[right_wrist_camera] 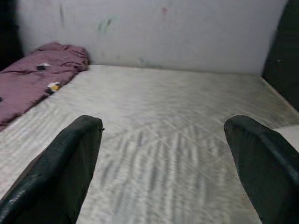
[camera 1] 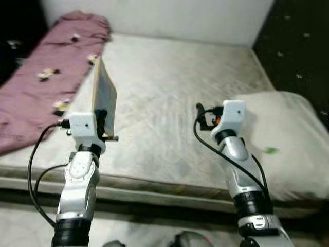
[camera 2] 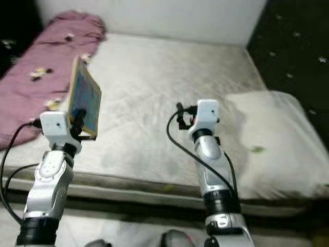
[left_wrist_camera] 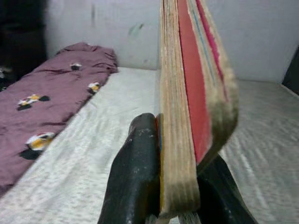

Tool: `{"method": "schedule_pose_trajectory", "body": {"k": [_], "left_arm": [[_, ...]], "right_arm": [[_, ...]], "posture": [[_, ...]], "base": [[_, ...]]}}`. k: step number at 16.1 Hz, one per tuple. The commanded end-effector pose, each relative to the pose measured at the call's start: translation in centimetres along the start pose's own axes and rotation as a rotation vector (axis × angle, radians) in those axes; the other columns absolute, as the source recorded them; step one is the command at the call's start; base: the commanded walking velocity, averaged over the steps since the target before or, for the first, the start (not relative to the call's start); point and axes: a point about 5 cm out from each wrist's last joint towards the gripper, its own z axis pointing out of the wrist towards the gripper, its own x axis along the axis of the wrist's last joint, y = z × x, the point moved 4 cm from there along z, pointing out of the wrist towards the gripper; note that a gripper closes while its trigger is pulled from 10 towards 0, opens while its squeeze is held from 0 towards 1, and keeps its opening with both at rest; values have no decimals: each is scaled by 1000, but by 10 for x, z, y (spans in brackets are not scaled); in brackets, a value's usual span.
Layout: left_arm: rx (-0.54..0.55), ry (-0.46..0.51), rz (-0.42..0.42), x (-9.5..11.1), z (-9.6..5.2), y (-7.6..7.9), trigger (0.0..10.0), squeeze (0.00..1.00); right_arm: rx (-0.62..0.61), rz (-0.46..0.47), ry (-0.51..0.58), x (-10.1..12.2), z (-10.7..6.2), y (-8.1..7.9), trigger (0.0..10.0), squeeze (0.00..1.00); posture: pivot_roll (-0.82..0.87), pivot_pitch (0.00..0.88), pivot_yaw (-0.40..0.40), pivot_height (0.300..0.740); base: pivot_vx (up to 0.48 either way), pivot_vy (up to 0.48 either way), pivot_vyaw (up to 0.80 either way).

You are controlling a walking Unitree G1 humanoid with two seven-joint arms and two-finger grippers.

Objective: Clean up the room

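We held a thin book (camera 1: 104, 98) upright in our left gripper (left_wrist_camera: 180, 186), clamped near its lower edge, so that nearly all of it stood above the fingers (left_wrist_camera: 135, 177) and over the bare mattress (camera 1: 169, 103) of the bed. In the left wrist view the pages and red cover bowed away from the grip, and we judged that to be the main risk: with so little of the book pinched, and at one edge only, a quick swing of the arm or a jolt from walking could make it pivot, slide out or fan open. Were it to fall, it would probably land on the mattress, which would do little harm but would cost us a fresh pick-up from a soft, yielding surface. Our right gripper (right_wrist_camera: 163, 163) hovered well above the mattress near its middle, its fingers spread wide and holding nothing. A purple blanket (camera 1: 46, 77) with a flower pattern lay bunched along the left side of the bed, and a pale pillow (camera 1: 288, 139) lay at the right. We reckoned a careless set-down might bury the book in the blanket's folds.
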Motion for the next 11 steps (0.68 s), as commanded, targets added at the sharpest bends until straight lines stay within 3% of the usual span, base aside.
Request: {"method": "schedule_pose_trajectory", "body": {"k": [1,7,11], "left_arm": [[-22,44,-6,11,3,7,10000,0],[-20,62,-35,13,1,6,10000,0],[-83,86,-56,17,-1,13,10000,0]], "right_arm": [[-18,-8,2,2,0,7,10000,0],[-13,-16,0,1,0,6,10000,0],[-14,-17,-1,1,0,6,10000,0]], "posture": [[-66,0,-22,740],[-64,0,-25,740],[-64,0,-25,740]], "base": [[0,-304,0],[0,-51,0],[73,0,0]]}}
